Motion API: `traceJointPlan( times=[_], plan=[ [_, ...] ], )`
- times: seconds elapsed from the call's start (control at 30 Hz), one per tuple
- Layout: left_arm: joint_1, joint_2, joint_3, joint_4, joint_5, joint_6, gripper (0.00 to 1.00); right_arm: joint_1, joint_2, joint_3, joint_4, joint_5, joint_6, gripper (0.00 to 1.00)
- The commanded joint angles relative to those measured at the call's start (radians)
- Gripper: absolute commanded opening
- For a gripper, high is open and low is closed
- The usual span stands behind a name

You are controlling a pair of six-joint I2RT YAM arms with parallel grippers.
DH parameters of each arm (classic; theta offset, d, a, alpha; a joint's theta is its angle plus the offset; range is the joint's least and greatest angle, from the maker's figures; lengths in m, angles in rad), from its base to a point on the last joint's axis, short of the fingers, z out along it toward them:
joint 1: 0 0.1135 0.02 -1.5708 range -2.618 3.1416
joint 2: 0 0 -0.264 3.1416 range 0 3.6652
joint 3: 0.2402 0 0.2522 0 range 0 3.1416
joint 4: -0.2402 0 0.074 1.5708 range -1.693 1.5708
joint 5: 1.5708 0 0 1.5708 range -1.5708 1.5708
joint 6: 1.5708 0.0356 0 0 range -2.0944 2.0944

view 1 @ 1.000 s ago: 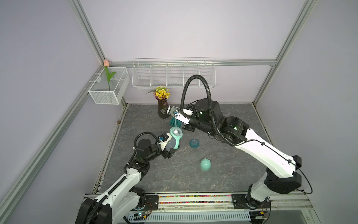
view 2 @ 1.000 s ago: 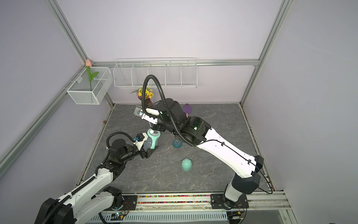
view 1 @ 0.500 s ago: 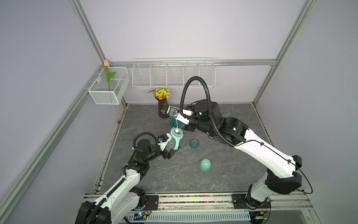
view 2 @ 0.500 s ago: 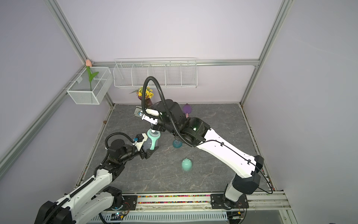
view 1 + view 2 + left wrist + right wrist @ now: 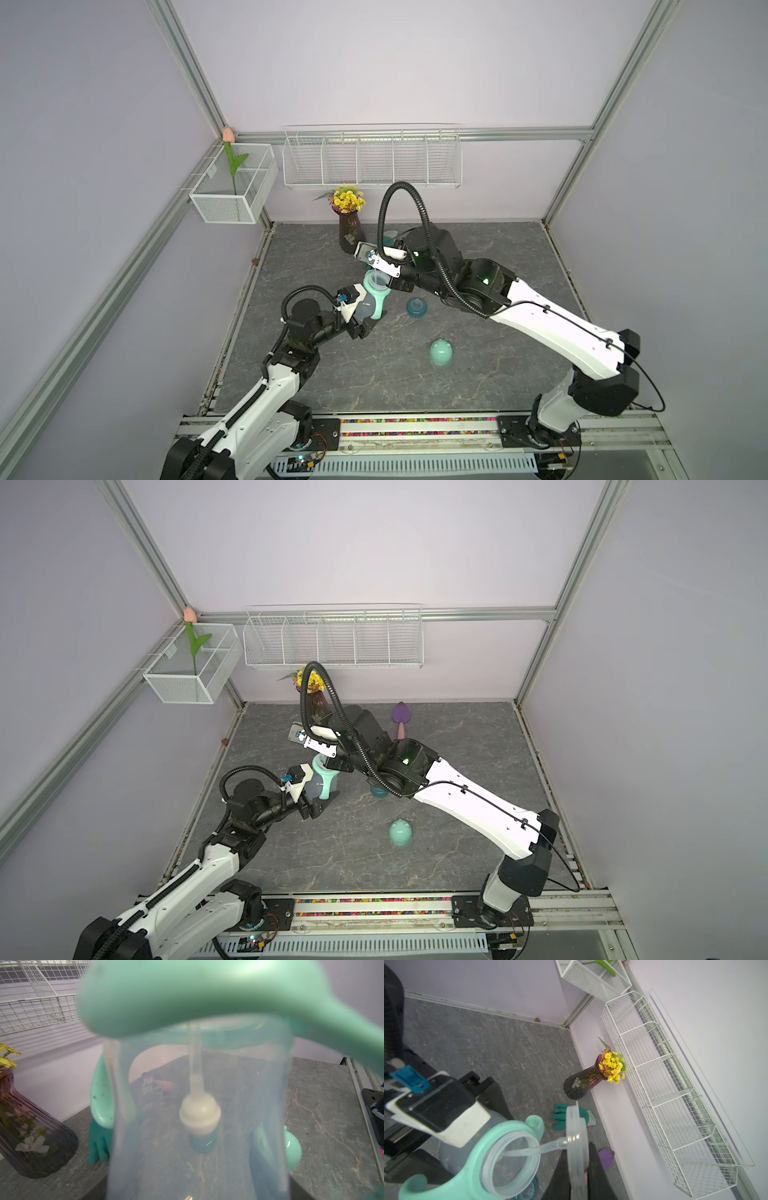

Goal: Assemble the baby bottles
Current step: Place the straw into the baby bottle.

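The mint dome cap (image 5: 440,352) lies nearest the table's (image 5: 498,257) front edge, teal collar (image 5: 415,307) beyond. Left of centre, the left gripper (image 5: 362,326) clasps the frosted bottle body (image 5: 365,309). The right gripper (image 5: 578,1180) pinches the weighted straw (image 5: 529,1152) by its disc (image 5: 575,1130), tilted above the mouth, where it could jam on the mint ring (image 5: 471,1159) or slip free.

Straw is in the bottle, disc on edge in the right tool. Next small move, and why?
Probably tip the disc flat and lower it onto the bottle mouth: the straw already runs through the mint ring, its weight hangs inside the bottle, yet the right tool holds the disc on edge beside the rim.
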Motion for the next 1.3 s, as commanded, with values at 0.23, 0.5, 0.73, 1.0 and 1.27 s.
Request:
traceJointPlan(
  times=[0.23,0.5,0.73,1.0,1.27],
  plan=[
    [0.001,-0.052,0.03,0.055,-0.028,-0.029,0.0,-0.001,-0.019,-0.065,-0.005,-0.003,0.017,0.15],
    [0.002,-0.044,0.03,0.068,-0.037,-0.041,0.0,0.006,-0.026,-0.095,-0.039,-0.019,0.037,0.35],
    [0.002,-0.011,0.008,0.117,-0.091,-0.04,0.0,0.008,-0.085,-0.122,-0.045,-0.029,0.047,0.6],
    [0.002,-0.012,0.0,0.123,-0.037,-0.03,0.0,-0.022,-0.163,-0.186,0.07,-0.049,0.119,0.47],
    [0.002,-0.02,0.007,0.099,0.017,-0.03,0.0,-0.07,-0.054,-0.117,0.128,-0.029,0.137,0.34]
  ],
)
